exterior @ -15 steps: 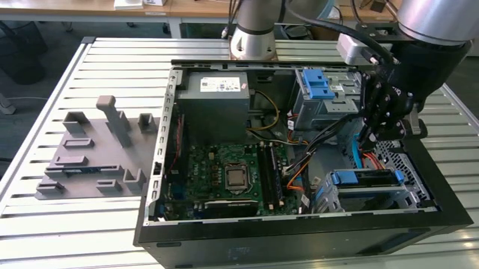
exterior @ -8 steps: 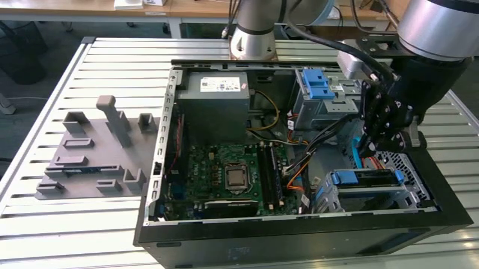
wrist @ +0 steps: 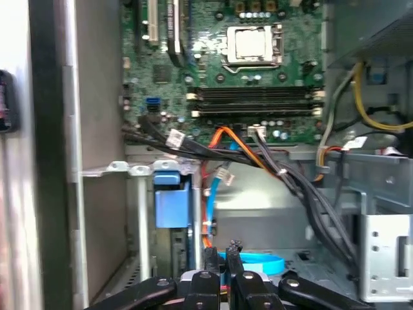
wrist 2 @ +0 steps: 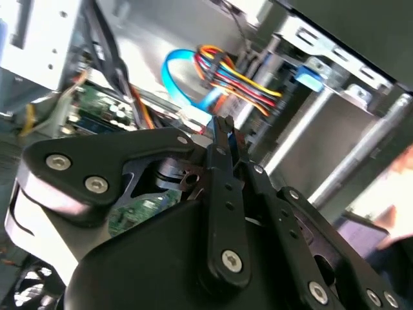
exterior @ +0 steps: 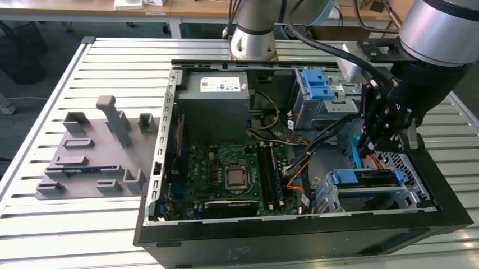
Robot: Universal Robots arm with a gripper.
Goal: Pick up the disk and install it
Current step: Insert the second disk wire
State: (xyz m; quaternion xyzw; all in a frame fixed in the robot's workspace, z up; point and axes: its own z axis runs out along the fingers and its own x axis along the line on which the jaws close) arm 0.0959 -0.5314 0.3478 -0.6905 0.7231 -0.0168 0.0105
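gripper point(wrist: 224, 253): hanging low inside the open computer case point(exterior: 419, 224), fingers nearly closed and seemingly gripping the blue cable | disk point(exterior: 367, 178): sitting in its blue carrier in the lower drive cage, seemingly already slid in | other cables point(wrist: 258, 155): lying just beside, so the narrow closed fingers are fitting between them

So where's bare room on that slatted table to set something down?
Free: the slatted white metal table in front of the grey plastic fixture tray, and the strip behind it. Crowded: inside the open black computer case, where the black gripper hangs among cables.
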